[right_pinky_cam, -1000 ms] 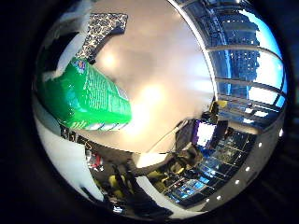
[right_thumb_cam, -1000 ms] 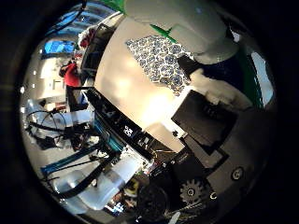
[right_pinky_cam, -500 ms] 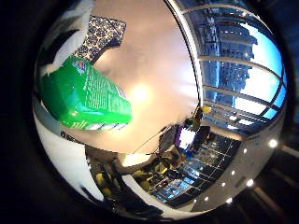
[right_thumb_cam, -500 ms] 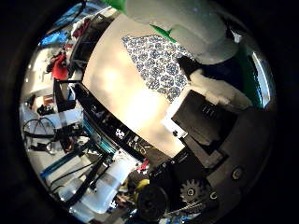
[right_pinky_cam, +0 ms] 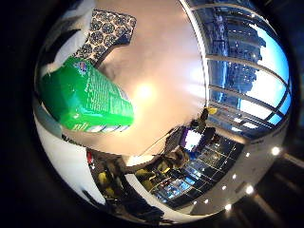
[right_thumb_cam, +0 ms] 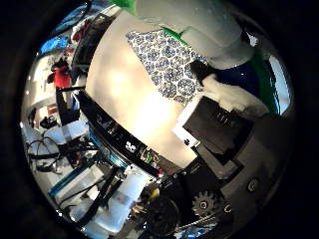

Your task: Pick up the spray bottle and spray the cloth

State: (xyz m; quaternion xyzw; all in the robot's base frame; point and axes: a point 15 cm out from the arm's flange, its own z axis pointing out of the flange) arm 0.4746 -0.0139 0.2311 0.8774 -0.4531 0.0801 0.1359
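A green spray bottle (right_pinky_cam: 85,99) with a printed label fills much of the little finger side view, close against the palm and lifted off the table. Its white spray head (right_thumb_cam: 199,25), with a dark blue part beneath, shows in the thumb side view. My hand (right_thumb_cam: 224,124) is shut on the bottle, with white and black fingers curled against it below the spray head. The cloth (right_thumb_cam: 167,64), white with a blue flower pattern, lies flat on the beige table (right_thumb_cam: 129,109) under the spray head end of the bottle.
The table's dark front edge (right_thumb_cam: 124,144) runs past benches and equipment on the floor beyond. A lit monitor (right_pinky_cam: 192,140) stands past the other edge, with tall windows (right_pinky_cam: 237,71) behind it.
The whole picture has shifted in both views, so the hand has moved with the bottle; the cloth now looks larger and nearer the spray head. The bottle stays held against the palm.
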